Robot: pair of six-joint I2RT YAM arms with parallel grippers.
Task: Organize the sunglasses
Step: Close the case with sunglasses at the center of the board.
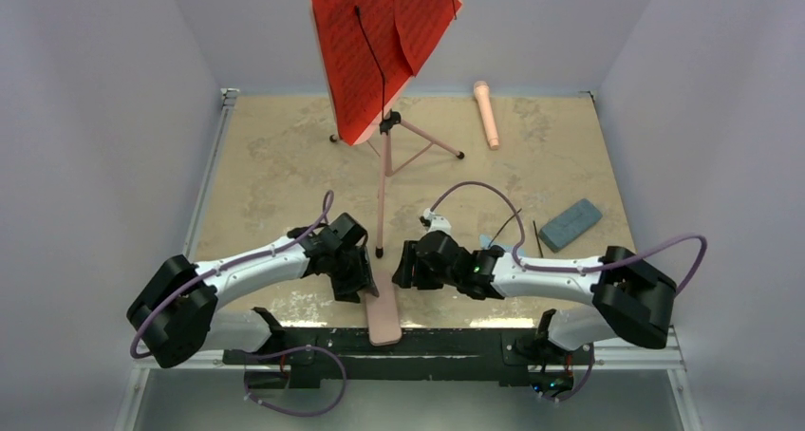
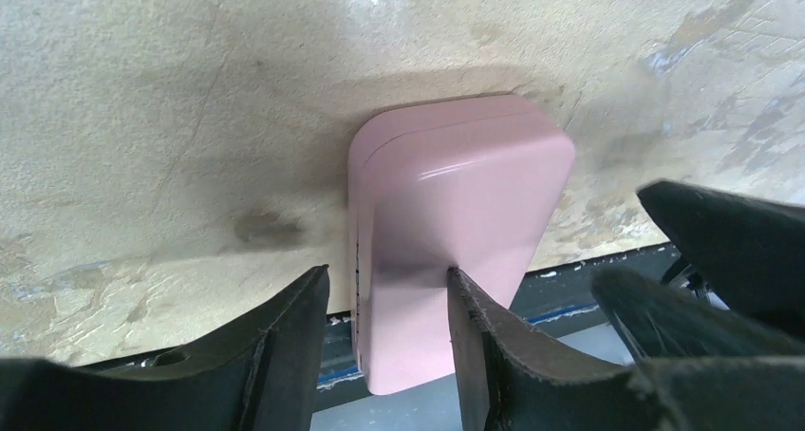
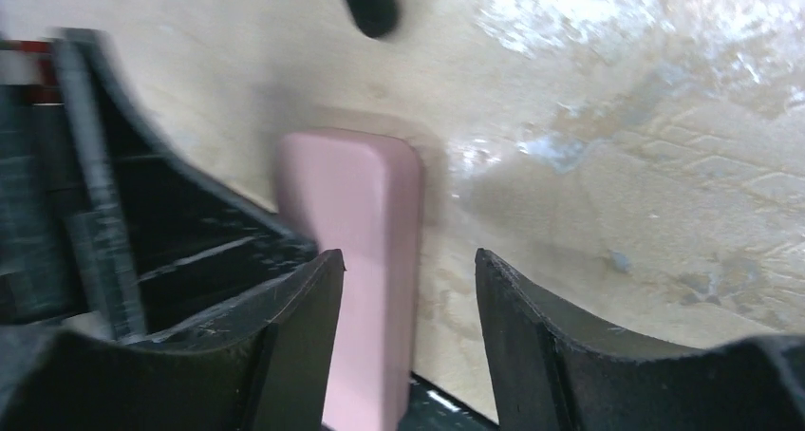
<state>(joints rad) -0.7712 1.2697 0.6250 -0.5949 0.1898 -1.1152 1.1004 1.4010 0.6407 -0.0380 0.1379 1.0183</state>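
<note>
We see one smooth, round-cornered pink case at the near edge of the mottled beige table, with pale walls around. The left gripper has its jaws apart over the case, and the right gripper gapes beside it. One flat grey-blue case lies to the right. Of the sunglasses, only thin black arms show behind the right forearm.

light: even, overhead | glare: on pink case | blur: right wrist view, perhaps motion | shadows: soft
</note>
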